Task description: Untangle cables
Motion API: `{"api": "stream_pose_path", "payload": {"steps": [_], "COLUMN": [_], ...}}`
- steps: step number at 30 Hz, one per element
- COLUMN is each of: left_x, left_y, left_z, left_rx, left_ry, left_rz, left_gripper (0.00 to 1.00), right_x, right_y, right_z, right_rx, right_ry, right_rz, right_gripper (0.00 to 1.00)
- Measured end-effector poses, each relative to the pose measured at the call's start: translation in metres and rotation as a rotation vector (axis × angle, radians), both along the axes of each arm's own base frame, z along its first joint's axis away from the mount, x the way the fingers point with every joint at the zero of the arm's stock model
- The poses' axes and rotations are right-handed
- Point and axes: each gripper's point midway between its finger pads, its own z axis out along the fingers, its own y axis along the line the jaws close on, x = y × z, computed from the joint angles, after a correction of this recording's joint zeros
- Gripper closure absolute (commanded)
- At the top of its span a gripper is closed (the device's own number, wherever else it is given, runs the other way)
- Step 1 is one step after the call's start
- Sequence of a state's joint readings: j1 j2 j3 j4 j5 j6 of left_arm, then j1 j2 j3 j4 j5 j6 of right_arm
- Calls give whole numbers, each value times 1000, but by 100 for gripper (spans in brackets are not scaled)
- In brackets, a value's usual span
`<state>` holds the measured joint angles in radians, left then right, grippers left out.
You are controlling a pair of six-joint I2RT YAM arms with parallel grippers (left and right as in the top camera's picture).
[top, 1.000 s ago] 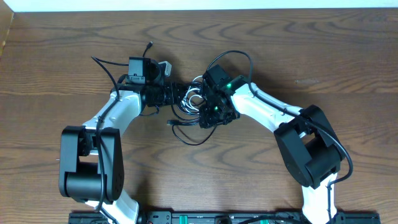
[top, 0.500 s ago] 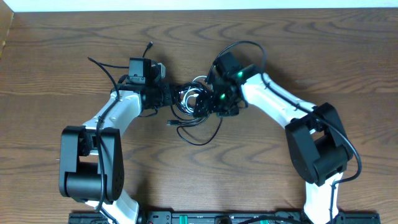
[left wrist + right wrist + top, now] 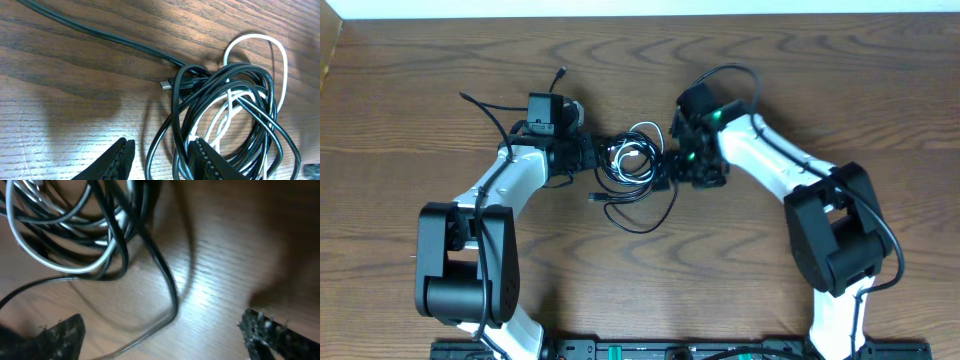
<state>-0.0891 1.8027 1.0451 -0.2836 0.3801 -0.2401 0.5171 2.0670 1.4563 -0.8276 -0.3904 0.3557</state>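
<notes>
The cables lie in a tangled coil on the wood table between my two grippers: several black strands and one white cable. A small plug pokes out at the coil's edge. One loose black strand loops toward the front. My left gripper sits at the coil's left edge, and its fingers stand apart with black strands passing between them, not clamped. My right gripper is at the coil's right edge, jaws wide open over a single black strand lying on the table.
The left arm's own thick black wire trails over the table at the back left. The table's far edge runs along the top. Both arm bases stand near the front edge.
The right gripper has opened wide and pulled back to the right and up, off the coil. The coil now shows more fully. The left gripper has hardly moved.
</notes>
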Motion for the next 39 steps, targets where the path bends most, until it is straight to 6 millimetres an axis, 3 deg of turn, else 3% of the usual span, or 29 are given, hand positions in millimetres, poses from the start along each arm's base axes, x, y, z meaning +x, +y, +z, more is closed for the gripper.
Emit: {"api": "stream_pose_path", "payload": {"steps": [6, 9, 10, 14, 24, 28, 39], "left_x": [1, 1, 1, 0, 1, 0, 1], "left_y": [2, 2, 2, 2, 2, 2, 2], "left_z": [-1, -1, -1, -1, -1, -1, -1], "left_rx": [12, 12, 12, 12, 12, 12, 12], "left_ry": [-1, -1, -1, -1, -1, -1, -1], "left_rz": [6, 6, 6, 6, 6, 6, 6], "left_gripper": [60, 59, 60, 60, 60, 59, 59], "right_x": [-5, -10, -11, -9, -4, -2, 0], "right_y": [53, 66, 67, 61, 52, 46, 42], "right_z": [-1, -2, -4, -11, -14, -15, -15], "right_rx": [76, 58, 27, -83, -156, -187, -206], "right_ry": [-109, -154, -172, -232, -271, -273, -276], "right_rz": [24, 47, 39, -12, -65, -103, -153], "right_gripper": [1, 27, 37, 54, 56, 67, 80]}}
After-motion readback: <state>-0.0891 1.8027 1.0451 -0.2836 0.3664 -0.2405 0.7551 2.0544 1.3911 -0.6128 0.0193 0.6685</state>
